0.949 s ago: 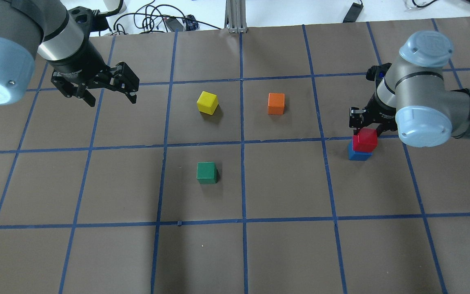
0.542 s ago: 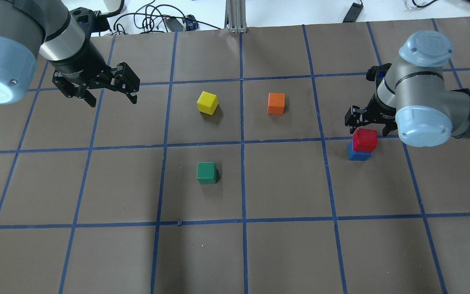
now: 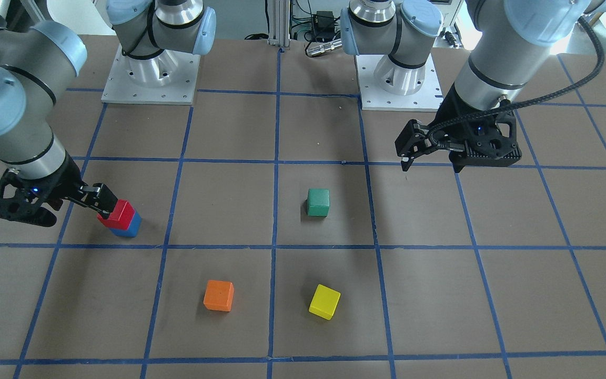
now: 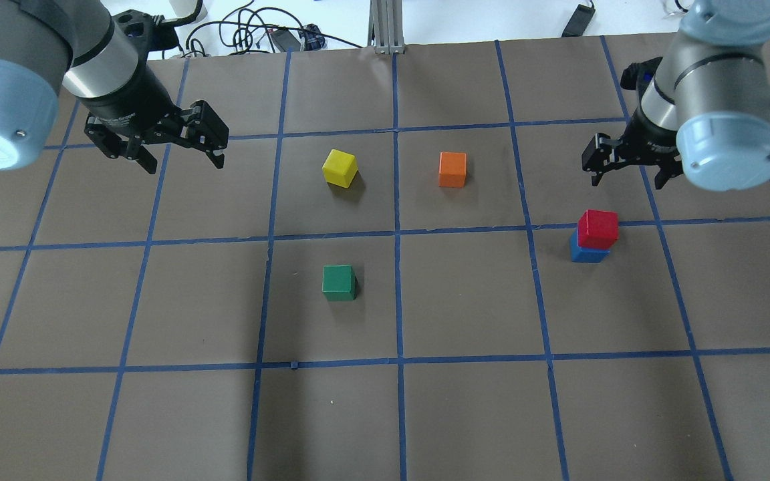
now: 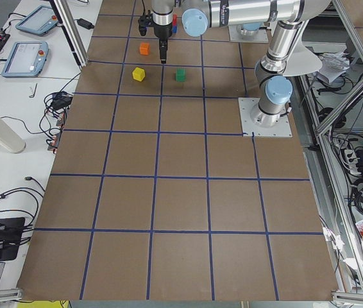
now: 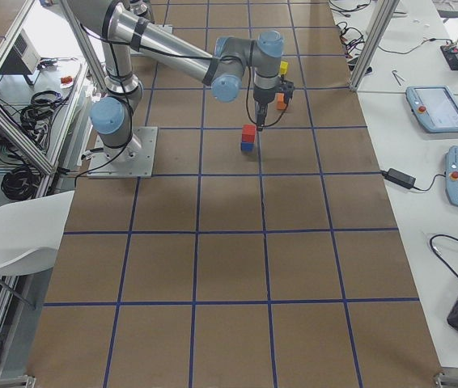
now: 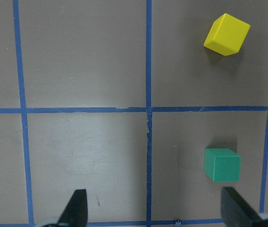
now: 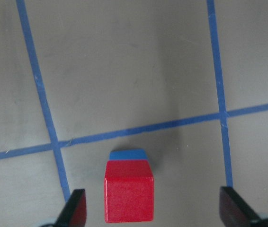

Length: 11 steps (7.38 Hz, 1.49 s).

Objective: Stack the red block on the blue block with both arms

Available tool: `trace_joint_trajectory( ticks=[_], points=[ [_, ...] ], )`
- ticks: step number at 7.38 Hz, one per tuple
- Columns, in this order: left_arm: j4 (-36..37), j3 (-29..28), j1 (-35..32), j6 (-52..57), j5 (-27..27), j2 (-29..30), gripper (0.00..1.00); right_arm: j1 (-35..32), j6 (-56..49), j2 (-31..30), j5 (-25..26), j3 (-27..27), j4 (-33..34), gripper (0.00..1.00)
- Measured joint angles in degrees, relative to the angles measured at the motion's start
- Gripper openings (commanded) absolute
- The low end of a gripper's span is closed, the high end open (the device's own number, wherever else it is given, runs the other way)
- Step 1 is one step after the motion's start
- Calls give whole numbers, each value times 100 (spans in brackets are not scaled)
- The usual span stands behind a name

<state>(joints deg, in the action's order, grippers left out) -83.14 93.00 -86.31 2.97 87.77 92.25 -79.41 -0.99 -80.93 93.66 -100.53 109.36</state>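
The red block (image 4: 597, 228) sits on top of the blue block (image 4: 585, 254) at the right of the table, slightly offset. The stack also shows in the front view, with the red block (image 3: 119, 213) over the blue block (image 3: 129, 227). My right gripper (image 4: 629, 170) is open and empty, raised above and behind the stack. In its wrist view the red block (image 8: 128, 198) lies below, between the spread fingertips (image 8: 75, 210), with the blue block (image 8: 128, 154) peeking out. My left gripper (image 4: 183, 160) is open and empty, hovering at the far left.
A yellow cube (image 4: 339, 167) and an orange cube (image 4: 452, 169) sit mid-table towards the far side. A green cube (image 4: 339, 282) sits nearer the robot. The brown mat (image 4: 465, 414) carries a blue tape grid. Cables lie beyond its far edge.
My right gripper opened off the red block, then lifted and drew back from the stack. The red block stays on the blue block. The left arm barely moved.
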Motion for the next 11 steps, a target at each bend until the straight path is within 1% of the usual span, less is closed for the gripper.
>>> trace_joint_trajectory(
  ticks=[1,2,3,4,5,6,8,11],
  points=[
    [-1,-18,-5,-8,6,-55,100,-99,108,-121,-82,504,-760,100],
    [-28,-36,-19,-30,12,-132,100,-391,381,-231,-232,873,-1268,100],
    [-80,-108,-36,-43,15,-196,100,-769,765,-280,-320,1096,-1514,100],
    [-223,-289,-49,-48,55,-201,100,-1010,972,-289,-352,1227,-1597,100],
    [-440,-481,-56,-54,100,-153,100,-1102,1062,-295,-385,1297,-1612,100],
    [-570,-531,-58,-73,99,-100,100,-1142,1122,-301,-422,1320,-1615,100],
    [-531,-428,-150,-186,82,-53,100,-1167,1189,-307,-460,1333,-1600,100],
    [-391,-522,-408,-225,70,175,100,-1172,1205,-317,-466,1360,-1554,100]
  ],
)
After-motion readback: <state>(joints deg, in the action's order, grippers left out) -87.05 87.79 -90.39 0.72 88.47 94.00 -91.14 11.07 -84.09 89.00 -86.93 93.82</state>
